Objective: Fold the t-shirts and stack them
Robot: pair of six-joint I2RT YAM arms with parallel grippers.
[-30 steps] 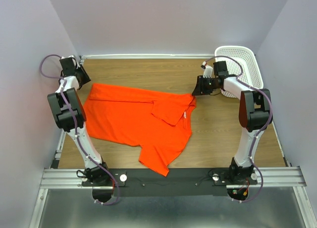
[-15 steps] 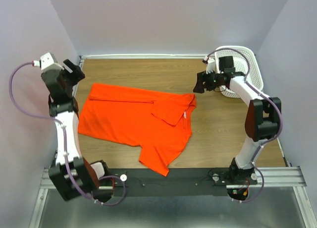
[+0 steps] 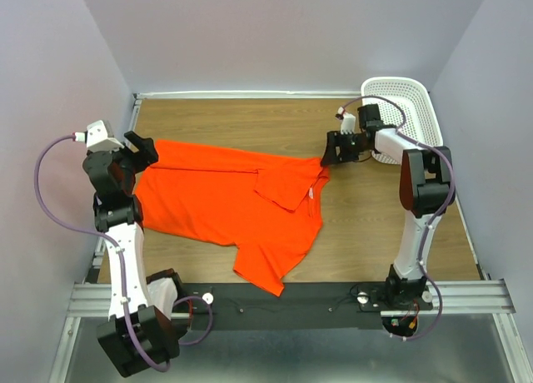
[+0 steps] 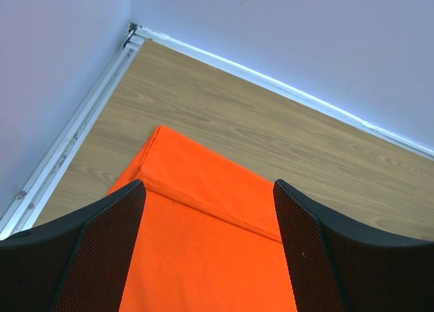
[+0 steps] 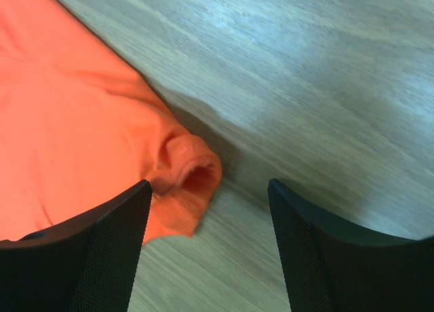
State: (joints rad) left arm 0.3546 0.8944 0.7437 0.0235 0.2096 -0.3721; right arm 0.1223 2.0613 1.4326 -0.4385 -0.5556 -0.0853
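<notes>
The left claw (image 3: 143, 150) has left the far-left corner of the wooden desk (image 3: 375, 225) and now hangs, fingers spread, over the far-left corner of the bright orange short-sleeved cotton t-shirt (image 3: 216, 200) (its elbow has swung out low toward the near rail). The right claw (image 3: 327, 154), drawn back slightly half a second ago, is down again just beside the shirt's bunched sleeve end, fingers apart.

Most of t-shirt (image 4: 203, 251) beyond wrist-view edges
</notes>
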